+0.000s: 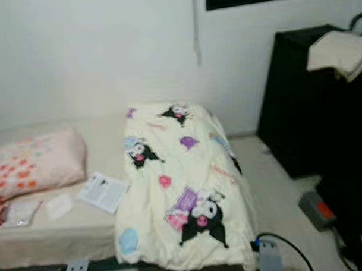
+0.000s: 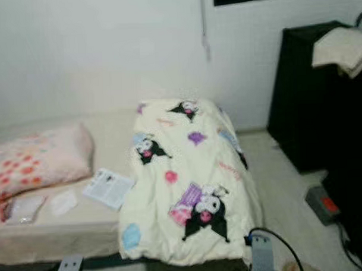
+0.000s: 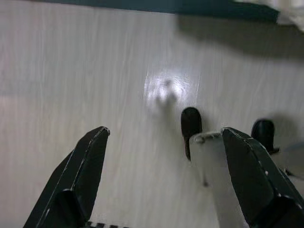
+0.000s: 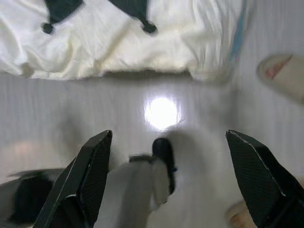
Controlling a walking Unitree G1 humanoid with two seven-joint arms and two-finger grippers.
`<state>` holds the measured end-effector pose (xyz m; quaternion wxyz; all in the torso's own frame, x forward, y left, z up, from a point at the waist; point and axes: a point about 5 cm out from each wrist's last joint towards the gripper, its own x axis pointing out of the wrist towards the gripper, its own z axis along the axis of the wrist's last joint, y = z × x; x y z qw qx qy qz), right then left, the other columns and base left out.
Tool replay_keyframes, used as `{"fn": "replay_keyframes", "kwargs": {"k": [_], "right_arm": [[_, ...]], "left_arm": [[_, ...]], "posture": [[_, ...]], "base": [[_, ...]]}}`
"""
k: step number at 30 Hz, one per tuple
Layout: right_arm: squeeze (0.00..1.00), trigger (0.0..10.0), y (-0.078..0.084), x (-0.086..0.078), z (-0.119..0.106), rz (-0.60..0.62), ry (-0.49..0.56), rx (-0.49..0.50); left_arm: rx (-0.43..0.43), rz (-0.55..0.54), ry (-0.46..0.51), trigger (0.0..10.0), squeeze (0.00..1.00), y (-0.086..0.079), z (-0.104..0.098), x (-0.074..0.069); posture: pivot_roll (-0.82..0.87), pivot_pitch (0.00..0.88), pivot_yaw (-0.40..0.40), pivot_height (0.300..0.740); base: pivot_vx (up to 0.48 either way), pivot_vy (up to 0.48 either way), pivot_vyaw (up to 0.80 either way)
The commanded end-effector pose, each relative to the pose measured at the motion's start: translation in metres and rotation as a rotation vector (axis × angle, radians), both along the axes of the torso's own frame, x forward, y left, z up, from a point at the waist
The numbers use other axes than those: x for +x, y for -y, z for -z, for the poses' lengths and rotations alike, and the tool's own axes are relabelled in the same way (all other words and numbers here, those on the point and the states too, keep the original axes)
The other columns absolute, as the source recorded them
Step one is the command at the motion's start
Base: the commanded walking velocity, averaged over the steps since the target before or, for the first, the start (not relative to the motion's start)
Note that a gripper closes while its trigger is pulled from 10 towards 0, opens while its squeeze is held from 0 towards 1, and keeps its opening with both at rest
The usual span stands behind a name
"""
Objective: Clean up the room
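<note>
Item: cartoon-print duvet (image 1: 185,183) on bed (image 1: 59,235) | soft, bulky, likely light | best gathered at hanging edge | left gripper (image 3: 166,156), right gripper (image 4: 166,161) spread, over floor (image 3: 71,71).

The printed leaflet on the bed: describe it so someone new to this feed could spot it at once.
Start at the bed along the white wall, with a pink dotted pillow on the robot's left and a cream cartoon-print blanket on its right. The leaflet lies flat on the bare sheet between them, touching the blanket's edge. Unlike the two pale wrappers beside it, it carries dark printed text.
</note>
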<state>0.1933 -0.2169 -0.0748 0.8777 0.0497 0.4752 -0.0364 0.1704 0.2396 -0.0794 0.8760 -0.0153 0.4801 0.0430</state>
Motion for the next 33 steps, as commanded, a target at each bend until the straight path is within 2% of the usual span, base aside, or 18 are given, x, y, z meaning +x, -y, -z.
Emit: {"fn": "replay_keyframes", "kwargs": {"k": [1, 7, 12, 19, 24, 29, 32, 33], "right_arm": [[0.00, 10.0, -0.006, 0.001, 0.001, -0.026, 0.007, 0.011], [0.00, 10.0, -0.004, 0.002, 0.000, -0.062, 0.002, -0.012], [0.00, 10.0, -0.003, 0.007, -0.003, -0.076, 0.017, -0.021], [0.00, 10.0, -0.012, 0.019, -0.009, -0.137, 0.072, -0.004], [0.00, 10.0, -0.014, 0.022, -0.010, -0.135, 0.079, -0.001], [0.00, 10.0, -0.008, 0.026, -0.014, -0.098, 0.100, 0.012], [0.00, 10.0, 0.005, 0.039, -0.025, -0.052, 0.155, 0.002], [0.00, 10.0, 0.005, 0.039, -0.025, -0.052, 0.155, 0.002]], "left_arm": [[0.018, 0.011, -0.039, 10.0, 0.00, -0.003, 0.004, -0.010], [0.016, 0.006, -0.019, 10.0, 0.00, -0.002, 0.002, -0.006], [0.015, -0.001, -0.030, 10.0, 0.00, 0.000, 0.005, -0.011], [0.022, -0.011, -0.052, 10.0, 0.00, 0.006, 0.010, -0.018], [0.018, -0.010, -0.047, 10.0, 0.00, 0.009, 0.009, -0.015], [-0.002, -0.021, -0.024, 10.0, 0.00, 0.015, 0.007, -0.007], [-0.026, -0.006, -0.011, 10.0, 0.00, 0.025, 0.007, -0.002], [-0.026, -0.006, -0.011, 10.0, 0.00, 0.025, 0.007, -0.002]], "posture": [[-0.19, 0.000, 0.047, 0.740], [-0.17, 0.000, 0.016, 0.740], [-0.18, 0.000, 0.011, 0.740], [-0.18, 0.000, 0.004, 0.740], [-0.18, 0.000, 0.003, 0.740], [-0.18, 0.000, 0.003, 0.740], [-0.20, 0.000, 0.007, 0.740], [-0.20, 0.000, 0.007, 0.740]], "base": [[0.000, 0.000, 0.73], [0.000, 0.000, 0.72], [0.000, 0.000, 0.72], [0.000, 0.000, 0.72], [0.000, 0.000, 0.72], [0.000, 0.000, 0.72], [0.000, 0.000, 0.72], [0.000, 0.000, 0.72]]}}
